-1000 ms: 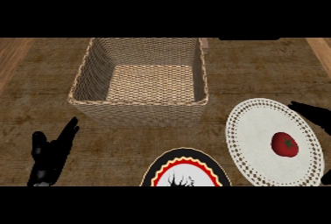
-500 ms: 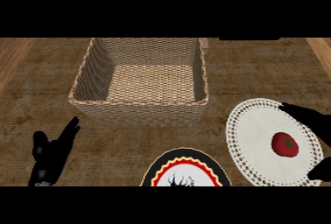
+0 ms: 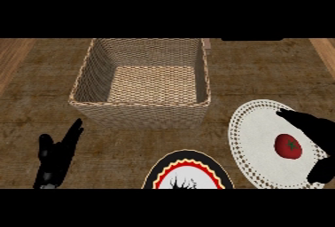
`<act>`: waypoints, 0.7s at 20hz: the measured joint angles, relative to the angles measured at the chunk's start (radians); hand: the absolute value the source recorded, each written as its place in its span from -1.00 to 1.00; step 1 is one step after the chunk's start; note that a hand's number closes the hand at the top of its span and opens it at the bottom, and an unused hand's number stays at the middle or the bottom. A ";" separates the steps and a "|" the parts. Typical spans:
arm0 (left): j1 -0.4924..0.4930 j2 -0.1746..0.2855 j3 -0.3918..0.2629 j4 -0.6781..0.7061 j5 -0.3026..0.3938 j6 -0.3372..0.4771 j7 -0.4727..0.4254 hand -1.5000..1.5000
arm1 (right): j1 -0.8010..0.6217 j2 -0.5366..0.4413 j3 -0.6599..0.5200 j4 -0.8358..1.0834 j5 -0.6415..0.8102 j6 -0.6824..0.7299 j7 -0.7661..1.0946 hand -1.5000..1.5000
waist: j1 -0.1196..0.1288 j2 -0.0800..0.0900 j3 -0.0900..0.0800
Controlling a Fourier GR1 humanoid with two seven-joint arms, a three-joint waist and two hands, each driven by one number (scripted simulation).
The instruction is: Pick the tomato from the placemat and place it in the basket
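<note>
On the white placemat (image 3: 256, 133), the tomato (image 3: 288, 146) lies just left of the open, empty right hand (image 3: 319, 132).

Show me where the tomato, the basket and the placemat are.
tomato (image 3: 288, 146), head view, middle of its red skin.
basket (image 3: 141, 114), head view, woven front wall just below the rim.
placemat (image 3: 256, 133), head view, bare white part left of the tomato.
</note>
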 measured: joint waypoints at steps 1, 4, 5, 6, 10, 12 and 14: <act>0.000 0.002 0.004 0.006 0.000 -0.008 -0.008 0.00 | -0.001 0.001 0.002 0.017 0.012 -0.005 -0.012 -1.00 | 0.000 0.000 0.000; -0.001 0.002 0.008 -0.003 -0.001 -0.015 0.011 0.00 | -0.004 0.019 0.001 0.041 0.031 -0.010 -0.018 -1.00 | 0.000 0.000 0.000; 0.004 0.006 0.015 -0.003 0.007 -0.026 0.006 0.00 | -0.002 0.027 0.003 0.041 0.036 -0.012 -0.016 -1.00 | 0.000 -0.001 0.000; 0.008 0.007 0.017 -0.011 0.006 -0.027 0.011 0.00 | -0.006 0.039 0.006 0.058 0.049 -0.025 -0.023 -1.00 | 0.001 0.000 0.000; 0.006 -0.002 0.022 -0.011 -0.004 -0.027 0.014 0.00 | -0.012 0.063 0.009 0.089 0.077 -0.042 -0.044 -1.00 | 0.000 0.000 0.000; 0.006 -0.006 0.025 -0.017 -0.006 -0.026 0.026 0.00 | -0.013 0.067 0.006 0.100 0.089 -0.044 -0.054 -1.00 | 0.000 0.000 0.000; 0.015 -0.008 0.027 -0.023 -0.013 -0.028 0.018 0.00 | -0.006 0.080 0.010 0.113 0.105 -0.058 -0.065 -1.00 | 0.000 0.000 0.000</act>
